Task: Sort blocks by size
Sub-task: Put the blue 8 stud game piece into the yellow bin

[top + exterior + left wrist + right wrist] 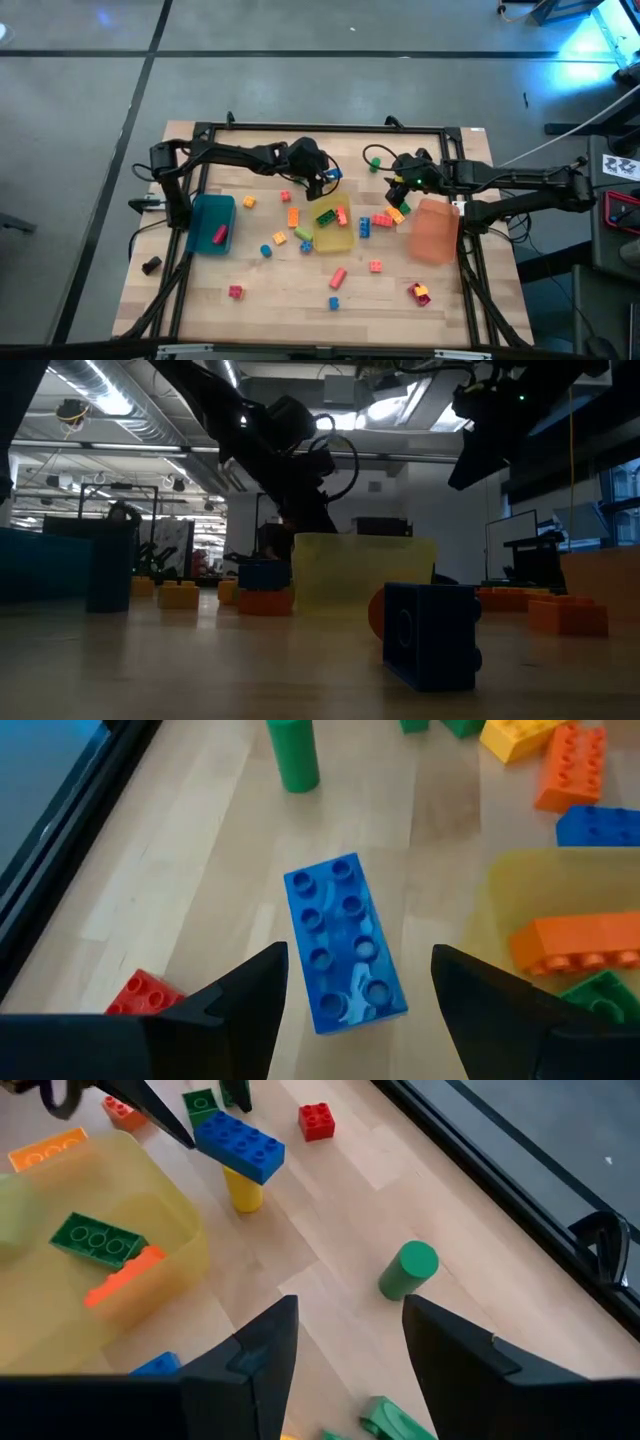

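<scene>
A blue two-by-four studded block [345, 945] lies studs up beside the yellow bin [333, 232], which holds green and orange blocks. My left gripper [358, 970] is open over it, one finger on each side with a gap to both. In the right wrist view the blue block [238, 1145] shows tilted over a yellow cylinder [243, 1192]; whether it rests on that I cannot tell. My right gripper [350, 1315] hangs open above bare wood near a green cylinder [408, 1270], between the yellow bin and the orange bin [435, 232]. Other blocks lie scattered about.
A blue bin [212, 222] with a red block stands at the left, and the orange bin lies at the right. Loose blocks dot the near half of the table. A black frame [320, 128] runs around the table's edges.
</scene>
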Available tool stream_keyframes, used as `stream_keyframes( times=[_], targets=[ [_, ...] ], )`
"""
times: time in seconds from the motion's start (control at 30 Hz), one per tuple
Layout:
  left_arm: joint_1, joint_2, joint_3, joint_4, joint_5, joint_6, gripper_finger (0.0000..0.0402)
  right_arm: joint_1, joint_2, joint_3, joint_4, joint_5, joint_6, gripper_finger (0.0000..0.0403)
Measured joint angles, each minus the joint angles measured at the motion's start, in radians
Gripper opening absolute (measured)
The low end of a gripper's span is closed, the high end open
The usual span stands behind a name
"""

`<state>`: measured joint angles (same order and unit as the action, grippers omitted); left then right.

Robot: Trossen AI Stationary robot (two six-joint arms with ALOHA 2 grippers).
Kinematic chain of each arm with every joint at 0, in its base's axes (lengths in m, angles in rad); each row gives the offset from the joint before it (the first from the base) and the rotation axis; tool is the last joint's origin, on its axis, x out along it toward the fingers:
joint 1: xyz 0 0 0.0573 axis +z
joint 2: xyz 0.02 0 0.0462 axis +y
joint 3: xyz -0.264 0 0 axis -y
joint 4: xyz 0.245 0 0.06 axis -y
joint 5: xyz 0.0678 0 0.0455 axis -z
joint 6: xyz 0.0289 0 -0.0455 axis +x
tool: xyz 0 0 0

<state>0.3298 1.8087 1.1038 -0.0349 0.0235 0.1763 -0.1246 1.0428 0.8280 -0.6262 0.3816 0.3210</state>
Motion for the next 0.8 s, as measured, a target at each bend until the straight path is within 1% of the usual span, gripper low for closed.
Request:
stream_keyframes(
  times=[0.33,0.8],
  targets=[
    [0.0,0.021,0.0,0.028,-0.01,0.037,0.0232,0.0,0.0,0.0,-0.002,-0.001,-0.001,0.0184],
    [0.035,0.028,0.0,0.025,-0.007,0.01,0.0232,0.0,0.0,0.0,-0.002,-0.009,-0.004,0.0184]
  ],
)
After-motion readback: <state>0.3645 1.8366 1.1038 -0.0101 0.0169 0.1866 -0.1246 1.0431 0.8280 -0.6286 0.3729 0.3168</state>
